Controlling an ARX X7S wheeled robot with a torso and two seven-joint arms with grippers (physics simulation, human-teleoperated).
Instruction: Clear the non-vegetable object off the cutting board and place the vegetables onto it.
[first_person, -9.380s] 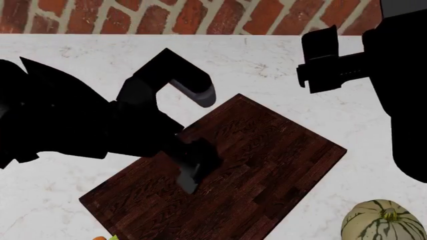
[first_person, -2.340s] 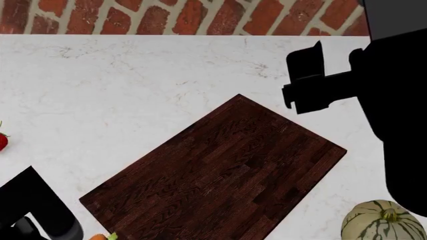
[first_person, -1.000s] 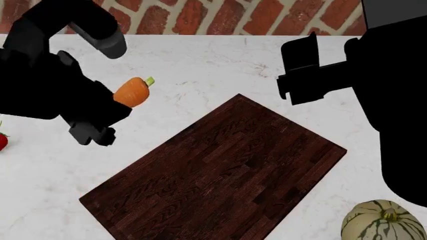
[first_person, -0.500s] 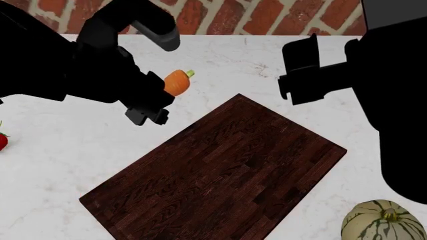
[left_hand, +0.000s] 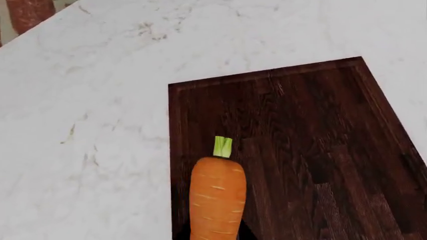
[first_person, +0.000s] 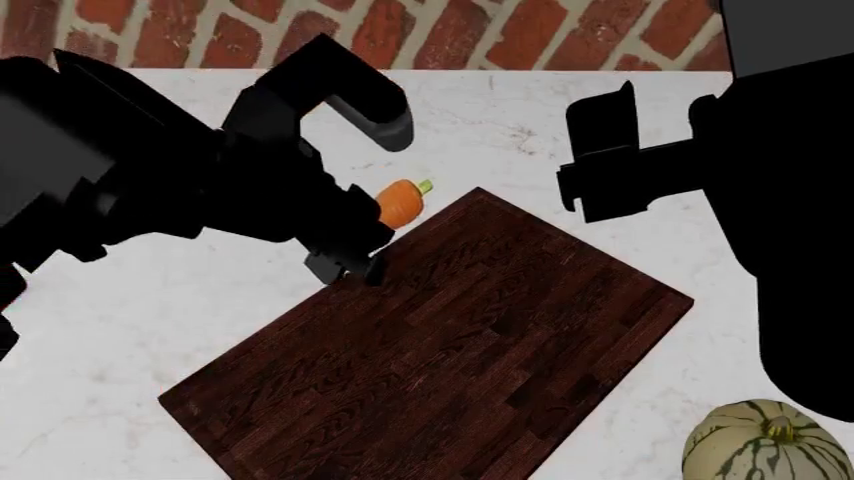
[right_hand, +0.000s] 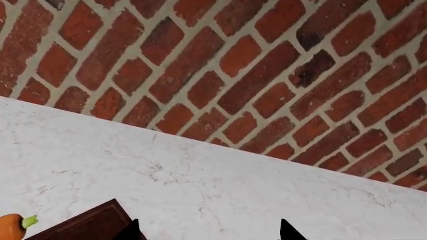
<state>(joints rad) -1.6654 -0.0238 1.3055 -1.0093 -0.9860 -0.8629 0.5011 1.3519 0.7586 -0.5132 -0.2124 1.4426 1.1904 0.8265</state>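
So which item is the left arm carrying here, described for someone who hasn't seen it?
Find the large dark brown wooden cutting board on the white marble counter. Above its far corner, the left tool holds a small stubby orange carrot with a green stem; unlike the striped cream squash, it's plain orange.

The white marble surface (first_person: 200, 330) carried the dark cutting board (first_person: 454, 350), lying angled just below the left hand (first_person: 358, 250), and the striped squash (first_person: 763, 440) sat well apart from it.
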